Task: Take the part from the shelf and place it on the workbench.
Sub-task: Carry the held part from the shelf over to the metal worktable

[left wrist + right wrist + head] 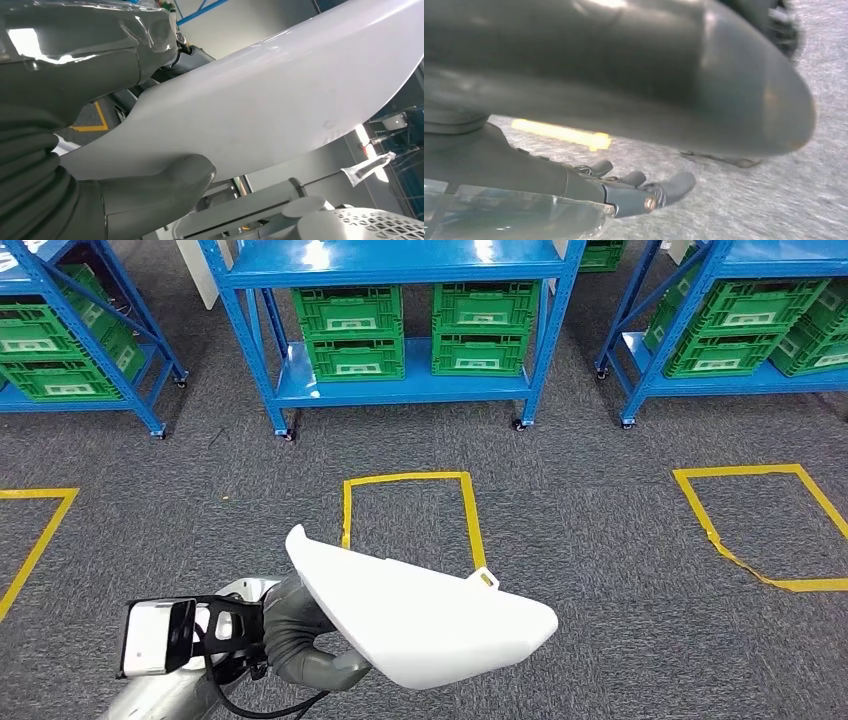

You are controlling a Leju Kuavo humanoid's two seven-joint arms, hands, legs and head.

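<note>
1. Left hand (pixel 300 635) gripped the white part (pixel 420 615), carried above grey carpet (pixel 600 570).
2. Right hand (pixel 624 192) hung over the carpet, fingers (pixel 674 186) extended, holding nothing.

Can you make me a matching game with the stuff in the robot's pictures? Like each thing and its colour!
Things:
1. the big curved part in the robot's left hand
2. the crates on the shelf
3. the shelf frame
4. the tape squares on the floor

Colours:
A. blue
B. yellow
C. white
D. green

Pairs: 1-C, 2-D, 3-A, 4-B.
</note>
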